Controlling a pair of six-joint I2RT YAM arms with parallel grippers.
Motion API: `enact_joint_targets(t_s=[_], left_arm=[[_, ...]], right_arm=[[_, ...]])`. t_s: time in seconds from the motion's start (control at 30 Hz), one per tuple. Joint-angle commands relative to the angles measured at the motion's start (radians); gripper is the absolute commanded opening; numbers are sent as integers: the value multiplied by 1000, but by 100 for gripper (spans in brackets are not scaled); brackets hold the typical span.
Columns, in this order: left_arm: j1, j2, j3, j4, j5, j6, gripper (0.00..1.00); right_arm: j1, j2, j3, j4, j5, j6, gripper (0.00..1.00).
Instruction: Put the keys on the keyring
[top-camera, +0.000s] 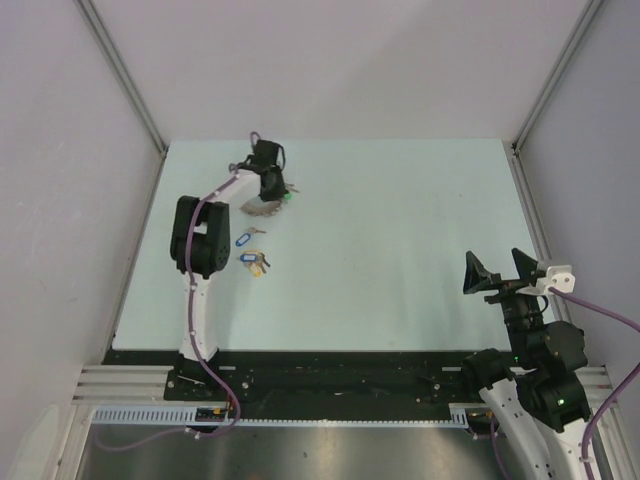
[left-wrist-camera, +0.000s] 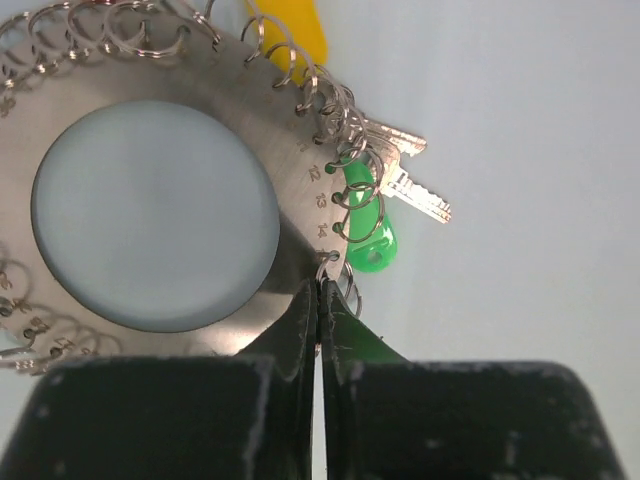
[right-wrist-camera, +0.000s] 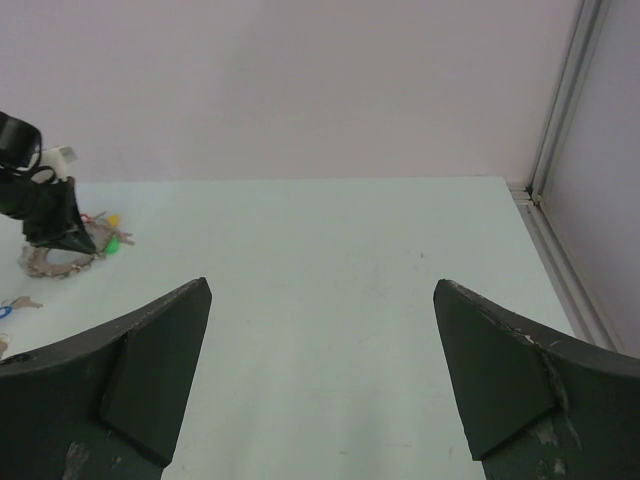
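The keyring (left-wrist-camera: 290, 140) is a flat metal disc with a round hole, its rim hung with small split rings, silver keys (left-wrist-camera: 415, 185), a green tag (left-wrist-camera: 372, 240) and a yellow tag (left-wrist-camera: 292, 30). It lies at the table's far left (top-camera: 262, 208). My left gripper (left-wrist-camera: 322, 292) is shut, its tips pinching the disc's rim at a small ring beside the green tag; from above the gripper (top-camera: 270, 188) stands over the ring. Loose keys with blue tags (top-camera: 245, 240) and a tan one (top-camera: 258, 264) lie just nearer. My right gripper (top-camera: 503, 270) is open and empty, far right (right-wrist-camera: 322, 290).
White walls and metal frame posts (top-camera: 120, 70) bound the pale green table (top-camera: 400, 250). The left arm's black elbow (top-camera: 200, 235) stands just left of the loose keys. In the right wrist view the left arm (right-wrist-camera: 40, 205) and keyring (right-wrist-camera: 55, 262) show at far left.
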Motion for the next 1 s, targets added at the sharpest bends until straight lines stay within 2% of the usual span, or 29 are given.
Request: enact_joint_targets(t_s=[0.0,0.23,0.37,0.47,0.57,0.6,0.67,0.7,0.8,0.97], left_arm=[[-169,-61,-11,2,149,116,0],[-425,-105,-55,-7,206,239,0],[-536,-194,-181,-6,207,293,5],[-590,-283,-302,10,189,319,13],[-601,-363,-426,34,165,296,28],[-601,-424,-457,48,155,290,39],[-601,-501,-541,83,126,264,52],[-601,-578,-566,93,117,254,65],[-599,-697,-640,111,44,212,76],[-596,-949,-722,53,-64,161,96]], right_arm=[[14,-2,12,30,-23,-17,100],[14,2,42,8,-51,-8,100],[14,31,93,-48,-83,8,100],[14,80,131,-84,-162,66,100],[14,145,160,-108,-299,98,100],[13,162,168,-113,-322,109,100],[13,220,188,-134,-341,152,100],[13,240,196,-143,-348,164,100],[13,344,222,-173,-394,193,100],[13,510,237,-179,-503,215,100]])
